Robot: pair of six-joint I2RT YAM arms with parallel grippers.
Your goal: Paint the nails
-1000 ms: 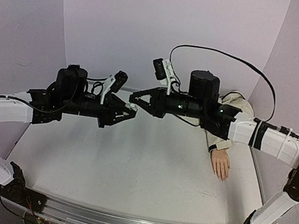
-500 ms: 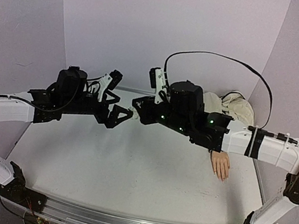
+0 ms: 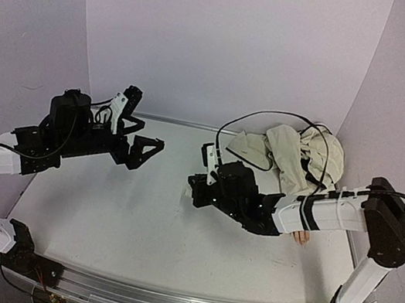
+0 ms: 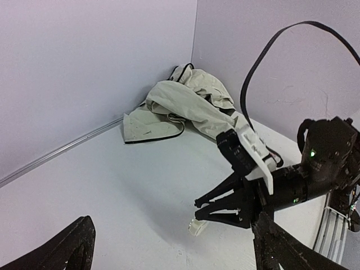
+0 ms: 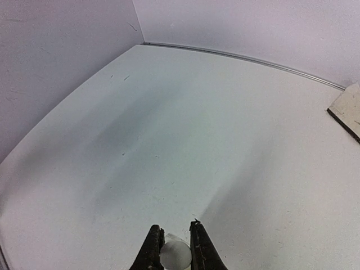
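Observation:
My right gripper is low over the table's middle, shut on a tiny white bottle that shows between its fingertips. From the left wrist view the bottle hangs just above the tabletop under the right gripper. My left gripper stands open and empty to the left, apart from the bottle; its fingers frame that view. Only a sliver of the peach mannequin hand peeks out from under the right forearm. The nails are hidden.
A crumpled beige jacket lies in the back right corner, with a black cable looping over it. Lilac walls close in the back and both sides of the white table.
The left gripper opened and drew back to the left. The right arm swung down and forward, carrying the bottle to just above the table and covering the mannequin hand.

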